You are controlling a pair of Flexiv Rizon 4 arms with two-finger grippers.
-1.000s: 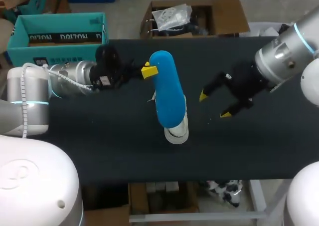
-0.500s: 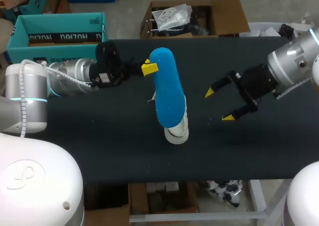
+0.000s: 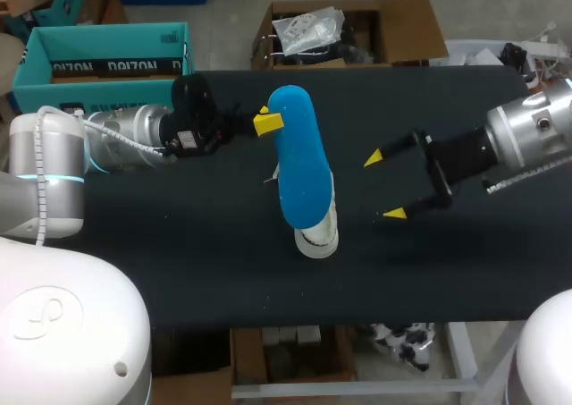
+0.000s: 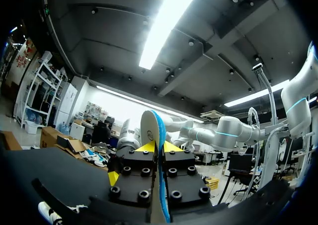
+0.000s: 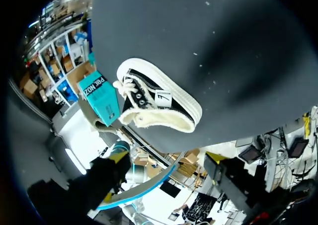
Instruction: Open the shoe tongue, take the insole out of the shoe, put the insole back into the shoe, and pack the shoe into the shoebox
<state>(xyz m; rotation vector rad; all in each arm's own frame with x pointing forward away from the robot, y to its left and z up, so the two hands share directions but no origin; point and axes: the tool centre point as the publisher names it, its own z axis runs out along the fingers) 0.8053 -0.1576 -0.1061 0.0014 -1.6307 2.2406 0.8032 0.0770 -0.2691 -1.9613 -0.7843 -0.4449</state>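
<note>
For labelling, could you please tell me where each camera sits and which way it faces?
Head: above and behind, looking down on the table; shows left claw and right claw.
Left wrist: on the left arm, looking along its claw, shut on the insole.
Right wrist: on the right arm, facing shoe and shoebox past its open claw.
Shared: head and right wrist both show the shoe.

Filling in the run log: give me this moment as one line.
left gripper: shut on insole | insole: held over shoe | right gripper: open, beside shoe | shoe: on table
</note>
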